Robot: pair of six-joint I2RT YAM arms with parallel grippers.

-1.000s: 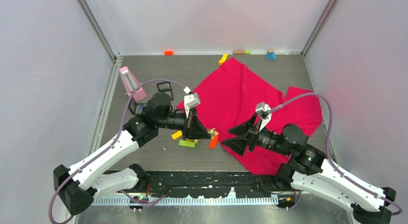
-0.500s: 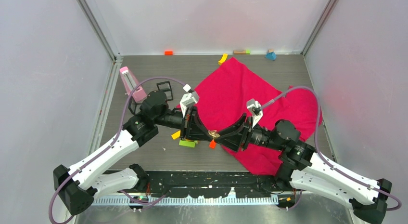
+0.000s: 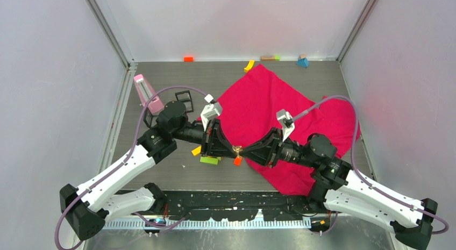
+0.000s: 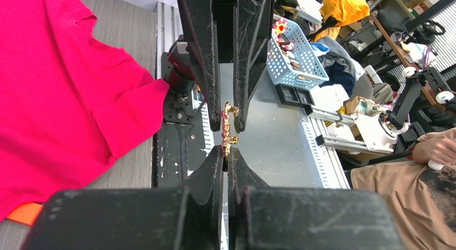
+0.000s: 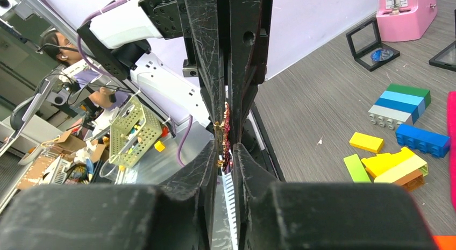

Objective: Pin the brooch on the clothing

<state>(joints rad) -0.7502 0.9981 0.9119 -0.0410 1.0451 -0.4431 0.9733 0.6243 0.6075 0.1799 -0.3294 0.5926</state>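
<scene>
The brooch (image 3: 236, 150), a tiny gold and pink piece, hangs above the table between the two grippers, which meet tip to tip. My left gripper (image 3: 232, 149) is shut on one end of it; in the left wrist view the brooch (image 4: 228, 131) sticks up from my gripper's tips (image 4: 226, 153). My right gripper (image 3: 242, 151) comes from the opposite side, its jaws pressed narrowly against the brooch (image 5: 223, 131) in the right wrist view. The clothing (image 3: 269, 107), a crimson T-shirt, lies flat on the table behind and right of the grippers.
Green (image 3: 209, 159), yellow (image 3: 197, 150) and orange (image 3: 238, 161) toy blocks lie under the grippers. A pink metronome (image 3: 148, 93) and black frames (image 3: 184, 98) stand at the left. Small blocks (image 3: 249, 65) line the back edge.
My right arm has moved left to meet the left gripper, and its wide-open jaws have closed in around the brooch. The left gripper has kept its hold.
</scene>
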